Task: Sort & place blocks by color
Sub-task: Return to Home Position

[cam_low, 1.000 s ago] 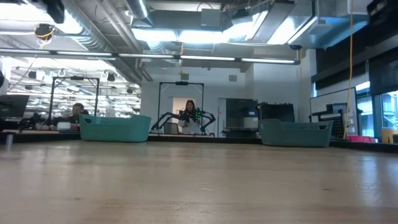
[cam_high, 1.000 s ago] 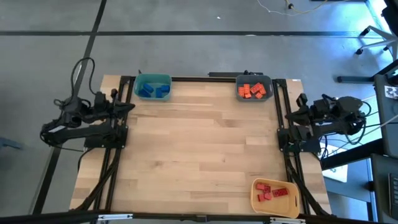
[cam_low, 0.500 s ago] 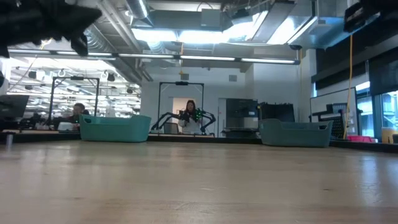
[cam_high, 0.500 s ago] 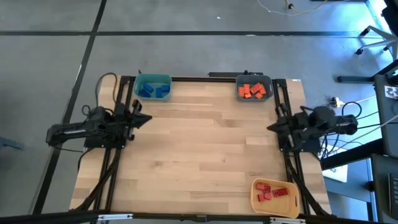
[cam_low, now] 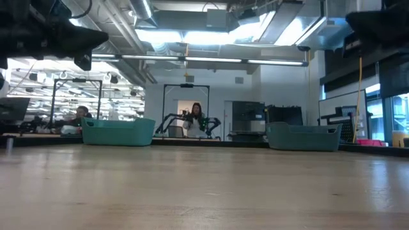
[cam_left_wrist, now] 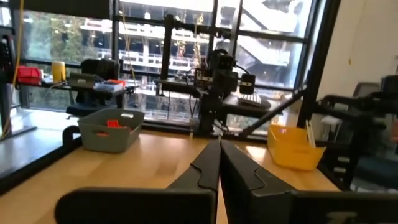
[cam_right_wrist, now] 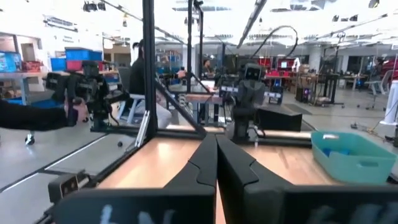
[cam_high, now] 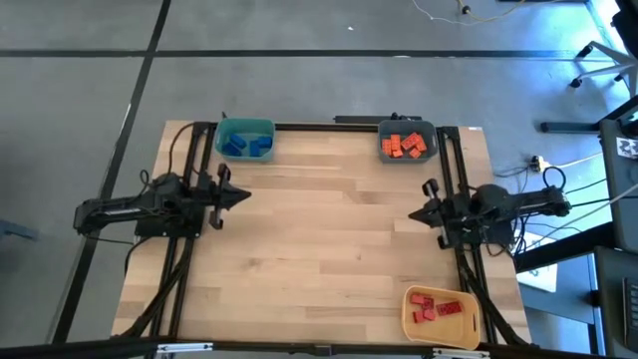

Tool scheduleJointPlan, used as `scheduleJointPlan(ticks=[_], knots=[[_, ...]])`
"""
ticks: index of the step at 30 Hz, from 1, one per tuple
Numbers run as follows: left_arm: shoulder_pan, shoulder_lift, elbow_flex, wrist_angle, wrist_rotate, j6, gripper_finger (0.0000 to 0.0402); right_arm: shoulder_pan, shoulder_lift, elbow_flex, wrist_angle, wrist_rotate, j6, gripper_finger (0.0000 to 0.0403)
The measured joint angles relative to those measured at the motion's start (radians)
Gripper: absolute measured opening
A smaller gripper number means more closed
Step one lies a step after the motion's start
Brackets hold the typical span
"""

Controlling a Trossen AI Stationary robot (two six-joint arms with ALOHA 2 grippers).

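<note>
Lying sorted, so job prob. done: small blue plastic blocks (cam_high: 246,147) in teal plastic bin (cam_high: 245,124) at 11 o'clock, orange blocks (cam_high: 406,146) in grey-blue bin (cam_high: 382,136) at 1, red blocks (cam_high: 436,308) in yellow bin (cam_high: 465,327) at 5. Hovering closed on nothing at 9 & 3, w/ no loose block left to grab: left gripper (cam_high: 241,196), right gripper (cam_high: 414,213).

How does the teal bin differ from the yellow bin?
The teal bin holds blue blocks; the yellow bin holds red blocks. The teal bin sits at a corner of the table on the left arm's side; the yellow bin at the diagonally opposite corner, by the right arm. The teal bin lies square to the table edge; the yellow bin looks slightly turned. Both are open and hold one colour only.
</note>
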Motion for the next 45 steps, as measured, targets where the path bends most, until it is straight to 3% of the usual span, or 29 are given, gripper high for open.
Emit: scheduleJointPlan(ticks=[8, 15, 34, 45], knots=[[0.0, 0.0, 0.0, -0.066, 0.008, 0.012, 0.0004, 0.0, 0.0, -0.056, -0.026, 0.007, 0.008, 0.0], [0.0, 0.0, 0.0, -0.081, 0.001, 0.032, 0.0003, 0.0, 0.004, -0.056, -0.066, 0.173, 0.032, 0.0009], [0.0, 0.0, 0.0, -0.085, -0.005, 0.112, 0.0025, 0.0, 0.004, -0.055, -0.066, 0.175, 0.028, 0.0014], [0.0, 0.0, 0.0, -0.084, -0.005, 0.112, 0.0012, 0.0, 0.004, -0.055, -0.066, 0.176, 0.028, 0.0014]])
